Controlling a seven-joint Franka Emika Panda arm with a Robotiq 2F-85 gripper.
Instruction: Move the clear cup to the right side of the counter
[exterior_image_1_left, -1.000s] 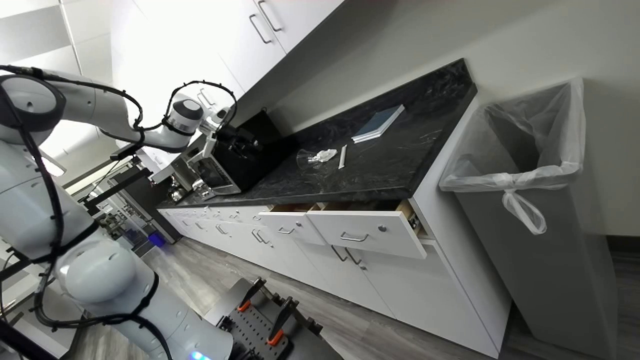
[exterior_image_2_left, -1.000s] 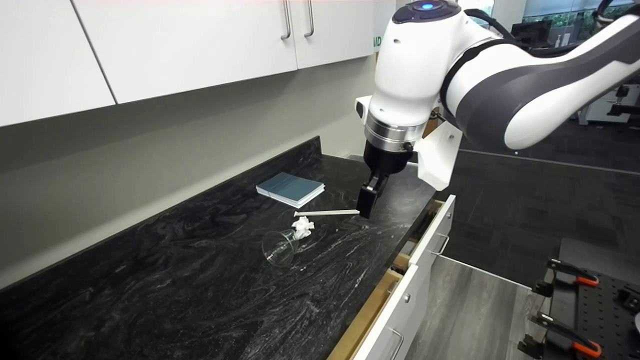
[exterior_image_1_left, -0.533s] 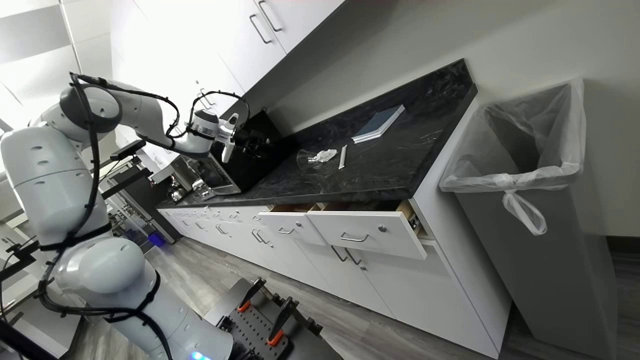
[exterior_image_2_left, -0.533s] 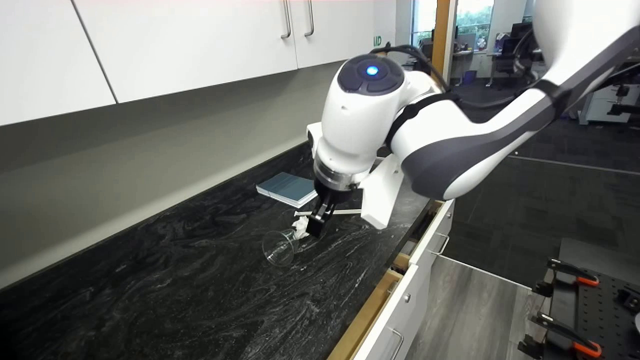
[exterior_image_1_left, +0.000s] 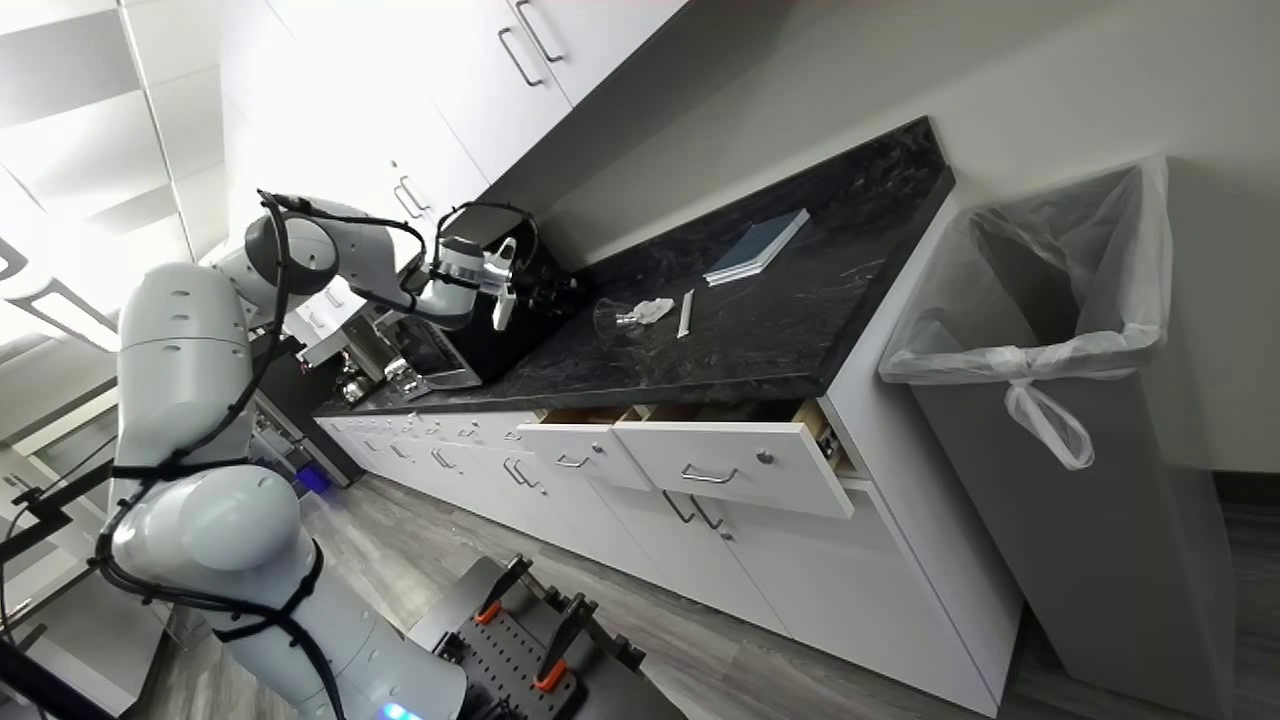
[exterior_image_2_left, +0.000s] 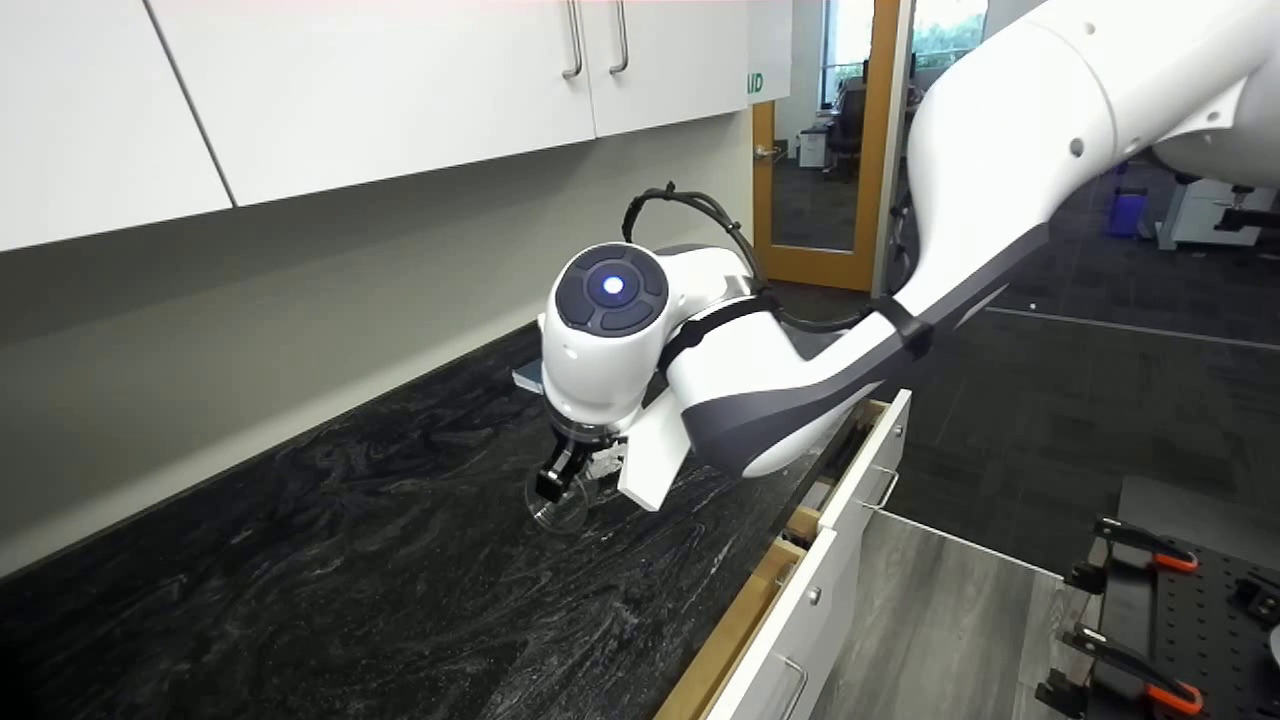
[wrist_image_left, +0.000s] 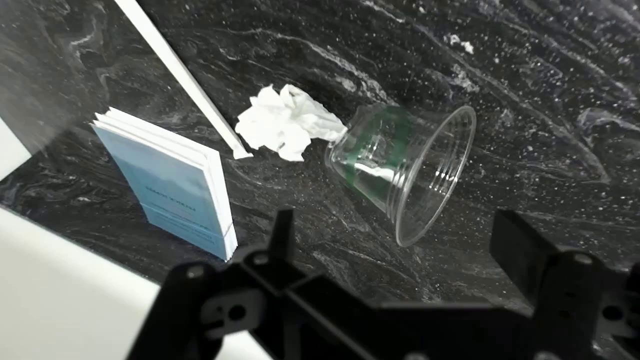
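The clear cup (wrist_image_left: 372, 157) lies on its side on the black counter (wrist_image_left: 550, 110). In the wrist view it has a green band, and its mouth faces right. It shows faintly in both exterior views (exterior_image_1_left: 610, 318) (exterior_image_2_left: 568, 512). My gripper (wrist_image_left: 395, 217) is open, with its fingers wide apart and nothing between them. In the wrist view the cup lies ahead of the fingertips, between their lines. In an exterior view the gripper (exterior_image_2_left: 555, 482) hangs in front of part of the cup. In an exterior view the gripper (exterior_image_1_left: 562, 290) is above the counter beside the dark microwave.
A crumpled white tissue (wrist_image_left: 287, 122) lies at the cup's base. A thin white stick (wrist_image_left: 185, 80) and a blue book stack (wrist_image_left: 167, 180) lie beyond it. Two drawers (exterior_image_1_left: 730, 465) stand open under the counter edge. A lined bin (exterior_image_1_left: 1060, 480) stands at the counter's end.
The arm has moved along the counter, past the stick and tissue, to the cup: leftward and down in an exterior view. The cup and other objects have not moved.
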